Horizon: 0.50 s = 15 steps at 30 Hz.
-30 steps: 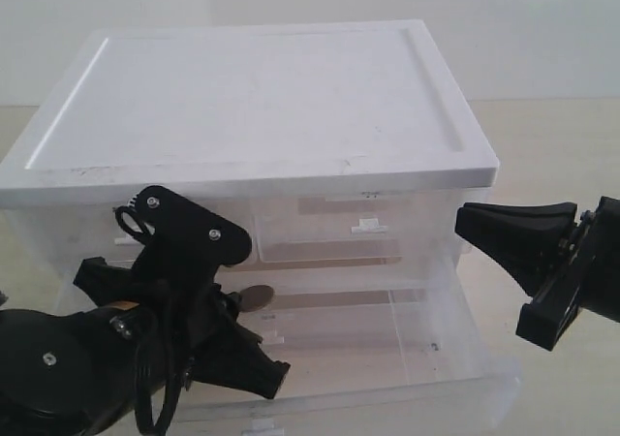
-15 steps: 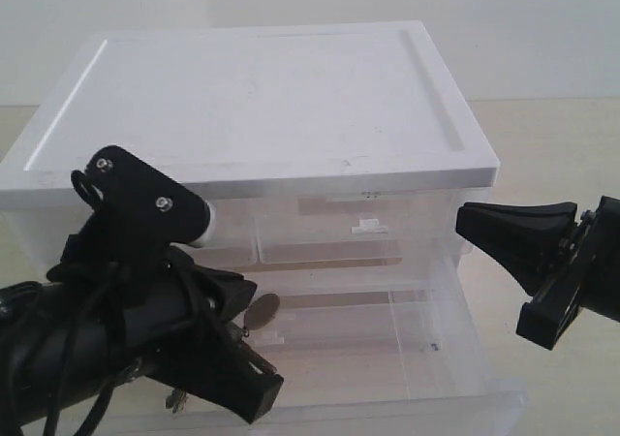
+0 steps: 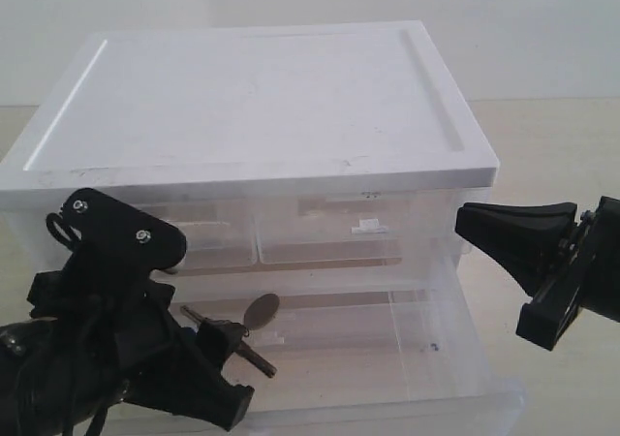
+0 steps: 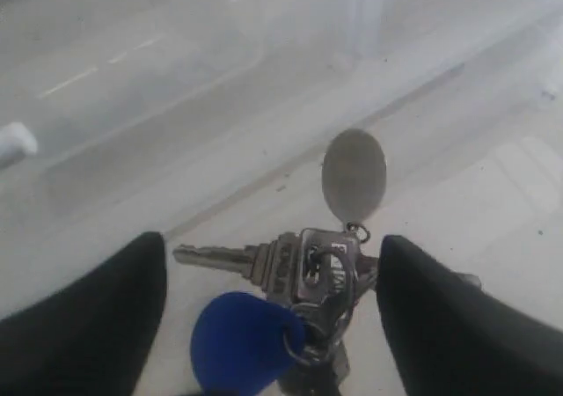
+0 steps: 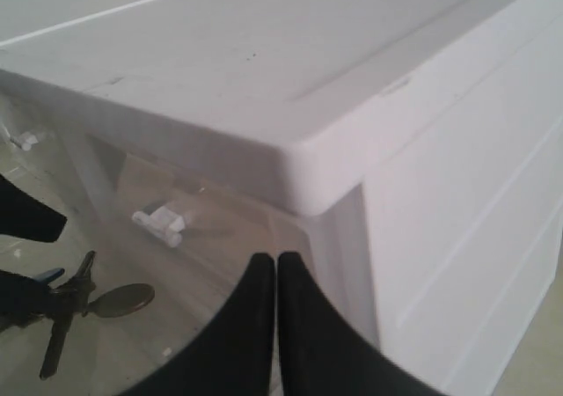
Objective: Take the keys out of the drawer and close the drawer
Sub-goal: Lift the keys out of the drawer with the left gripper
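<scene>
Keys lie over the left half of the drawer, which stands pulled well out of the cabinet. Whether the bunch rests on the drawer floor or hangs just clear of it, I cannot tell. Left gripper straddles the bunch inside the drawer with its fingers parted: one key blade points at one finger and the ring cluster touches the other. Firm hold or loose bracket, cannot tell. Right gripper hangs outside the drawer's right end, pressed closed on nothing. Handling, as judged: light, hard, slick metal, with the pieces loosely linked, so the blue fob and round disc will swing and the blades may pivot. Best purchase looks to be the thick knot of key heads at the ring, not the thin disc. Drawer itself looks like thin, light plastic; an even push on its front should slide it.
</scene>
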Motion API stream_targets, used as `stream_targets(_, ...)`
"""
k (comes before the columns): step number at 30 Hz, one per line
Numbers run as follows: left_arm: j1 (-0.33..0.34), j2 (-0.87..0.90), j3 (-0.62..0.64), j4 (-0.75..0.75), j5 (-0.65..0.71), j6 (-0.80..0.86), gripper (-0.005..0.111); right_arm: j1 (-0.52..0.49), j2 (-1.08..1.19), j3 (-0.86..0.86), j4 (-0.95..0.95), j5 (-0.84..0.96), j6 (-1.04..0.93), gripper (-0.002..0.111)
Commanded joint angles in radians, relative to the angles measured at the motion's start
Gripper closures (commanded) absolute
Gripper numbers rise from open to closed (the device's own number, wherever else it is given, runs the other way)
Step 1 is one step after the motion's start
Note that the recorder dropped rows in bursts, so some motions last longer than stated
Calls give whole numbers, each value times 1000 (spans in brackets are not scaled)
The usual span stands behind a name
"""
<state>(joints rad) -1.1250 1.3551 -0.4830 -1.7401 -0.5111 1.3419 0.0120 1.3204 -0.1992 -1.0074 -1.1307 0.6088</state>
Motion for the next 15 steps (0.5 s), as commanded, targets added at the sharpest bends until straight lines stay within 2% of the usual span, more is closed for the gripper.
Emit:
stream_targets(1,-2,67,0,-4,96,-15,52,-2,1,-3,2,-5,-5,108)
stream_targets(7,16,112,-19,-4,119,-11,52,-2,1,-3,0,-5,-5,108)
stream_targets(9,46,130,-17,-4,109,10,62,-2,1,-3,0,-5,-5,108)
stream_targets(10,58,147,-17,-4,109,33,79,-2,1,-3,0,-5,-5,108)
stream_targets(12,59,157,-17,-4,111,66,102,-2,1,-3,0,-5,-5,108)
stream_targets(15,59,146,-19,-4,112,68,102,-2,1,-3,0,-7,-5,108)
